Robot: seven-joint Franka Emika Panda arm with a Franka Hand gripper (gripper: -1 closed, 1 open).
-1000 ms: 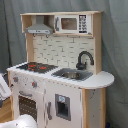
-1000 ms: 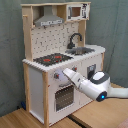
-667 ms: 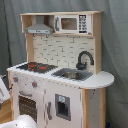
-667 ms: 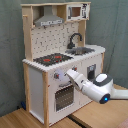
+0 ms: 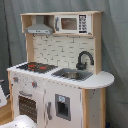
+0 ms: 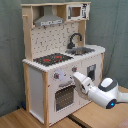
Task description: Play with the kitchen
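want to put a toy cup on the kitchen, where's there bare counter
The rounded counter end, past the sink and faucet, is bare. The hob is flat and unoccupied. The oven front is crowded by the arm.

In both exterior views we see the kitchen (image 5: 57,70) (image 6: 60,60) from near. The first exterior view faces it from its sink side, the second exterior view from its hob side.

In the second exterior view the white robot arm (image 6: 97,91) covers part of the tall white and light-wood toy kitchen (image 6: 60,65), and its gripper can be made out against the oven front. In the first exterior view, only a white rounded piece (image 5: 20,121) shows at the bottom left, cut off by the bottom edge, and another white part at the left edge.
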